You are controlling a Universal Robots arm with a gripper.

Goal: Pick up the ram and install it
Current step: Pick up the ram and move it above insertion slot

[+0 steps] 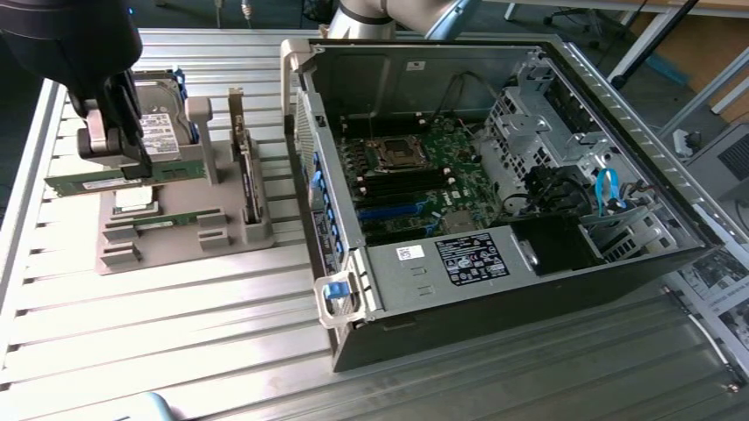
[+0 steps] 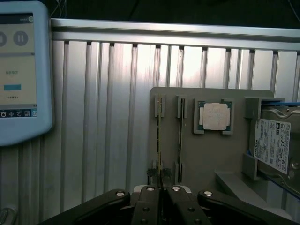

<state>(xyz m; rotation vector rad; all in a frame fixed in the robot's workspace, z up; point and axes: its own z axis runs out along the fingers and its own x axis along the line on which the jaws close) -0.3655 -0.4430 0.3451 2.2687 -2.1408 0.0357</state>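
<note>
The ram (image 1: 94,182) is a long green stick with a white label, held level at the exterior view's left, well above the grey holder (image 1: 175,250). My gripper (image 1: 126,160) comes down from above and is shut on the stick's upper edge. In the wrist view the ram (image 2: 160,145) shows edge-on as a thin line running into my shut gripper (image 2: 161,188), in line with a slot of the holder (image 2: 211,159). Its lower edge is clear of the slot.
A second green stick (image 1: 170,219) (image 2: 180,136) sits in the neighbouring slot. The holder also carries a silver processor (image 2: 215,116) and a hard drive (image 1: 158,123) (image 2: 274,145). The open computer case (image 1: 351,281) with its motherboard (image 1: 427,162) lies to the exterior view's right. A screen device (image 2: 18,70) rests on the slatted table.
</note>
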